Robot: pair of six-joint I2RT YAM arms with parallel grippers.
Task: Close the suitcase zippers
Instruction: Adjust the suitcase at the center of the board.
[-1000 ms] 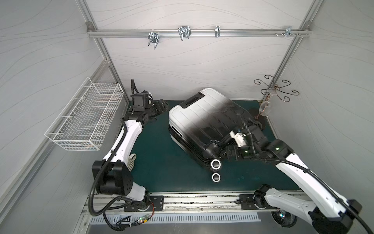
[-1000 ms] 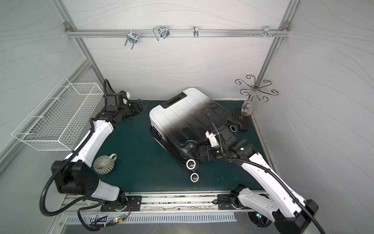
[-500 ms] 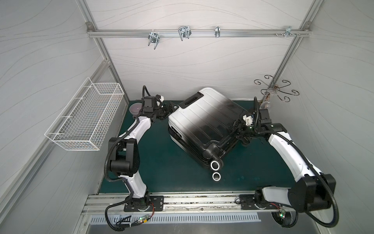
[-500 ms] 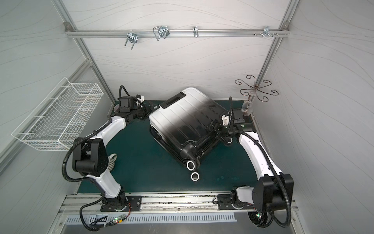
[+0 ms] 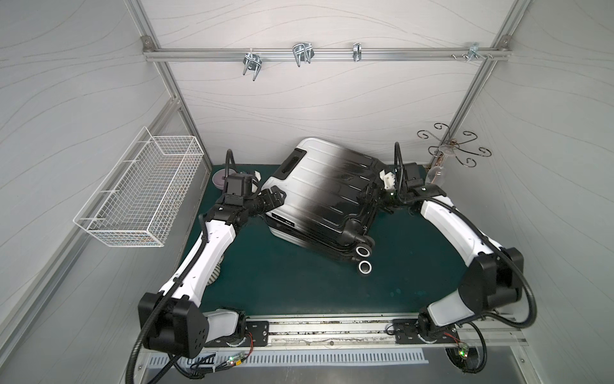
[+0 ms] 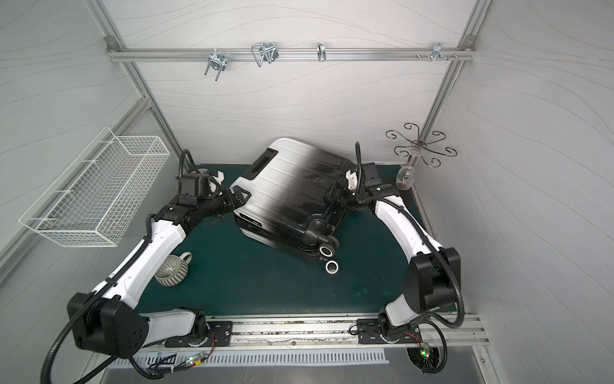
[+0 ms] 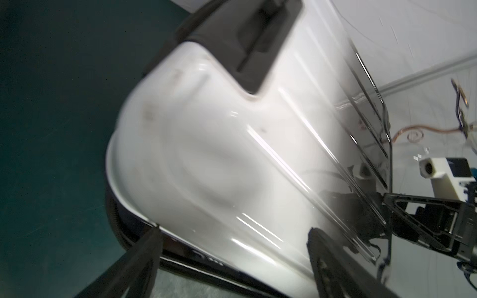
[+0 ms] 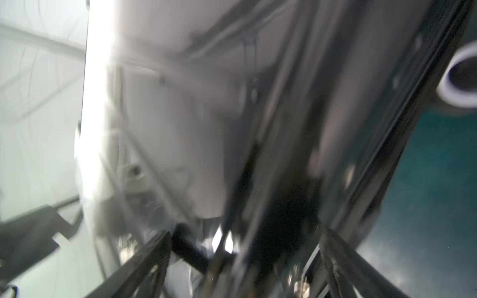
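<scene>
Spread wide, the left gripper (image 5: 275, 193) is reaching in at the white corner of the suitcase (image 5: 319, 196). Its fingers (image 7: 144, 260) are straddling that corner, though I cannot tell whether they are touching it. Opposite, the right gripper (image 5: 369, 196) is also gaping wide at the black end, where the wrist view is blurring badly. The suitcase is lying flat and skewed on the green mat (image 5: 299, 292), toward the back wall, with its wheels (image 5: 363, 251) pointing frontward. The zippers (image 5: 312, 240) are showing as a dark band along its near side.
</scene>
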